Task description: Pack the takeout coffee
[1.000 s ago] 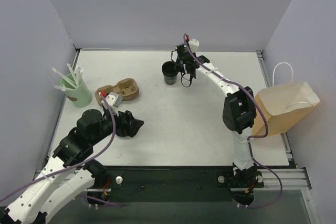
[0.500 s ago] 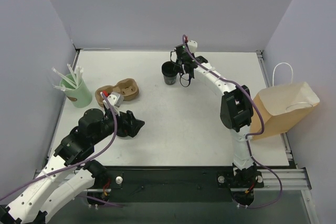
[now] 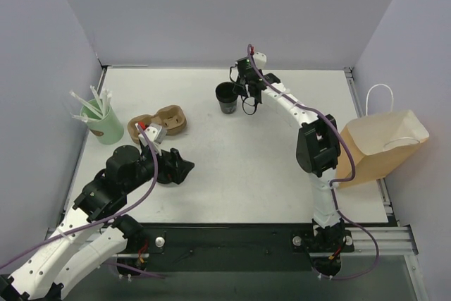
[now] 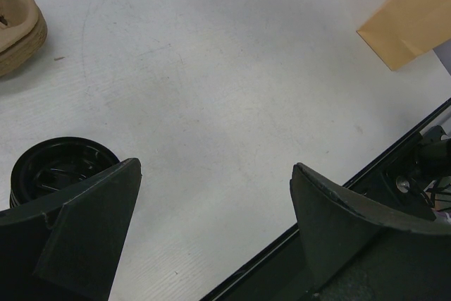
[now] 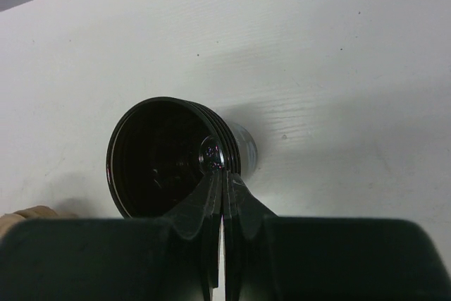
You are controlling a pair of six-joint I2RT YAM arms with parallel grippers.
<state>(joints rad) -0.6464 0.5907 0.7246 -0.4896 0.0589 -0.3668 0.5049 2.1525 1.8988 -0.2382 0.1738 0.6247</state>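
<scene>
The takeout coffee cup is small and black and stands at the back middle of the table. In the right wrist view the cup shows a dark inside and several stacked rims, and no lid can be made out. My right gripper is shut on the cup's near rim, one finger inside and one outside. My left gripper is open and empty, high over the table at the front left. The brown paper bag lies at the right edge and also shows in the left wrist view.
A squat ribbed black stack sits by my left finger. A brown pulp cup carrier lies at the left. A mint-green cup of white straws stands at the far left. Grey walls enclose the table.
The right gripper and the black cup have shifted very slightly left. The left arm has barely moved.
</scene>
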